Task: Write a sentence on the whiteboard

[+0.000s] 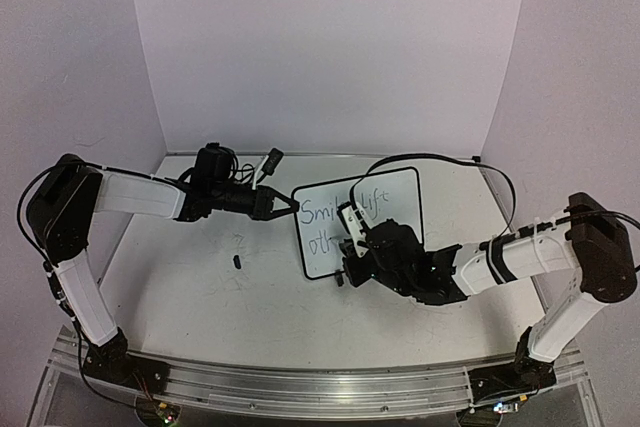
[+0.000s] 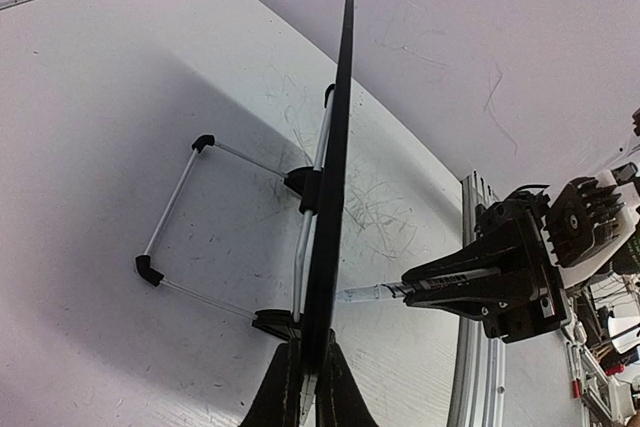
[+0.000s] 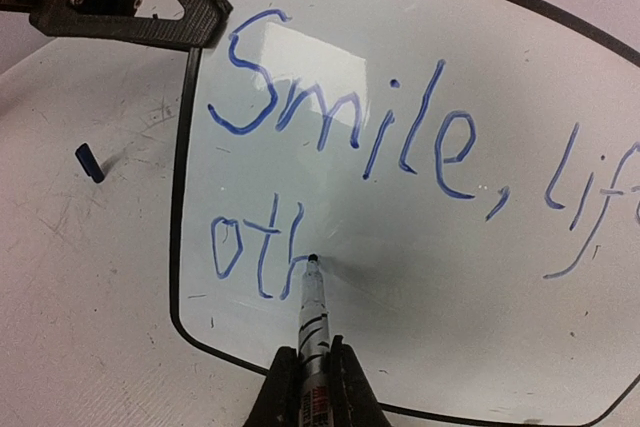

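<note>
The whiteboard (image 1: 385,202) stands tilted on the table, black-framed. My left gripper (image 1: 283,209) is shut on its left edge, which shows edge-on (image 2: 340,147) between that gripper's (image 2: 310,372) jaws. The sentence (image 3: 350,117) is in blue: "Smile, lift" on the top line and "oth" below. My right gripper (image 3: 312,352) is shut on a marker (image 3: 313,307). The marker's tip touches the board (image 3: 470,327) at the end of the "h". From the left wrist, the marker (image 2: 400,292) meets the board's face, with the right gripper (image 2: 480,272) behind it.
A small dark marker cap (image 1: 238,261) lies on the scuffed tabletop left of the board (image 3: 89,162). The board's wire stand (image 2: 175,207) reaches out behind it. An aluminium rail (image 1: 320,382) runs along the near edge. White walls close the back and sides.
</note>
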